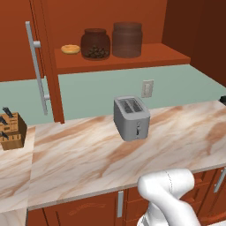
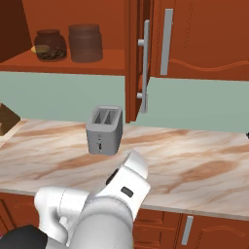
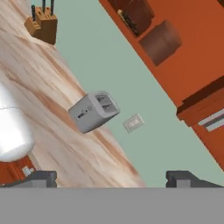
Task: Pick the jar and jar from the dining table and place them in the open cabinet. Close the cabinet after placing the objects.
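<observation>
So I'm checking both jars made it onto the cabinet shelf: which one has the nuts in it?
The rounded jar, left of the taller plain jar in the left base view; dark brown pieces show through its glass.

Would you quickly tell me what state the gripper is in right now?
Gripper: open, jaws wide apart, holding nothing.

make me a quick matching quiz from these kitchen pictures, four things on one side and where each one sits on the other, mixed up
Things:
1. rounded jar
2. toaster
3. knife block
4. wall outlet

Places:
A. on the green wall behind the toaster
B. on the open cabinet shelf, beside the taller jar
C. middle of the marble counter
D. at the counter's left end

Pairs: 1-B, 2-C, 3-D, 4-A
</observation>
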